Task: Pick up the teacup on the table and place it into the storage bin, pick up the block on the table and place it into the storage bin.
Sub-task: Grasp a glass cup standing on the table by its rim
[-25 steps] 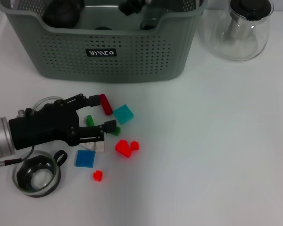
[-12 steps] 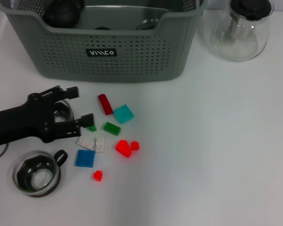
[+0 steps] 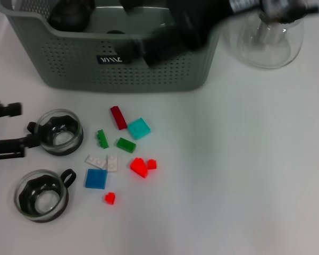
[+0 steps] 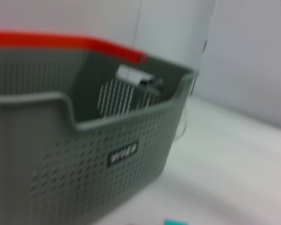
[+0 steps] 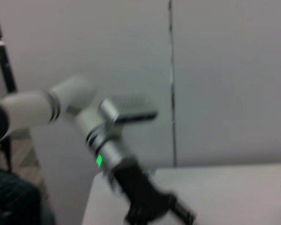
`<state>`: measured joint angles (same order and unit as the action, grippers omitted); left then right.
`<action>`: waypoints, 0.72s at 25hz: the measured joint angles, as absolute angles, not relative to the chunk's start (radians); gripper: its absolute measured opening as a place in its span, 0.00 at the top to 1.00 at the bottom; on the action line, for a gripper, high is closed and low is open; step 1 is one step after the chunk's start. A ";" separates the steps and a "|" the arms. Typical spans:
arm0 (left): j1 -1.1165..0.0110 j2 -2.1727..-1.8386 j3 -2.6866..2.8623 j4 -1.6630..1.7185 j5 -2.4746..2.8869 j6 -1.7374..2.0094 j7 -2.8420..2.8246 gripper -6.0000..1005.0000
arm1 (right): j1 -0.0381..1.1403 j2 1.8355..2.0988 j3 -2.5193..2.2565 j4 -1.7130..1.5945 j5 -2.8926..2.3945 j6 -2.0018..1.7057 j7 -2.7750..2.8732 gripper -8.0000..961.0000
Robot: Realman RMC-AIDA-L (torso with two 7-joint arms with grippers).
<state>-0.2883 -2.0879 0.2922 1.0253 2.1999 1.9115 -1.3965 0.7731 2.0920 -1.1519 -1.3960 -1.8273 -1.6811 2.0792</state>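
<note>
Two glass teacups stand on the white table, one (image 3: 58, 132) near the left edge and another (image 3: 42, 194) nearer the front. Loose blocks lie to their right: a dark red block (image 3: 118, 117), a teal one (image 3: 139, 128), a green one (image 3: 126, 144), a blue one (image 3: 96, 178) and a red one (image 3: 141, 166). My left gripper (image 3: 18, 126) sits open and empty at the far left, its tips just left of the upper teacup. The grey-green storage bin (image 3: 69, 69) (image 4: 47, 154) stands at the back. My right gripper (image 3: 149, 48) is a dark blur over the bin's front wall.
A clear glass teapot (image 3: 271, 37) stands right of the bin. A dark round object (image 3: 69, 13) lies inside the bin at its left. A white flat block (image 3: 102, 162), a small green one (image 3: 101, 138) and a small red one (image 3: 110, 198) lie among the blocks.
My left gripper has pulled back to the left, away from the blocks, uncovering the upper teacup. My right arm has swung in over the bin from the upper right.
</note>
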 joint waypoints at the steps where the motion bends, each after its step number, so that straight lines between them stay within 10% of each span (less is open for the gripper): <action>1: -0.287 -2.083 0.292 1.052 2.214 1.921 -1.422 0.16 | 0.759 2.092 -1.152 -1.389 -1.832 -1.706 2.072 0.10; 8: -0.305 -2.083 0.293 1.325 2.387 2.019 -1.593 0.17 | 0.729 2.093 -1.165 -1.287 -1.913 -1.802 2.052 0.11; 18: -0.320 -2.173 0.553 1.611 2.590 2.039 -1.813 0.17 | 0.781 2.095 -1.176 -1.096 -1.979 -1.757 1.985 0.11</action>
<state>-0.3198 -2.1726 0.5531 1.6114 2.5904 2.0388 -1.8133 0.7810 2.0952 -1.1762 -1.0957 -1.9789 -1.7566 1.9848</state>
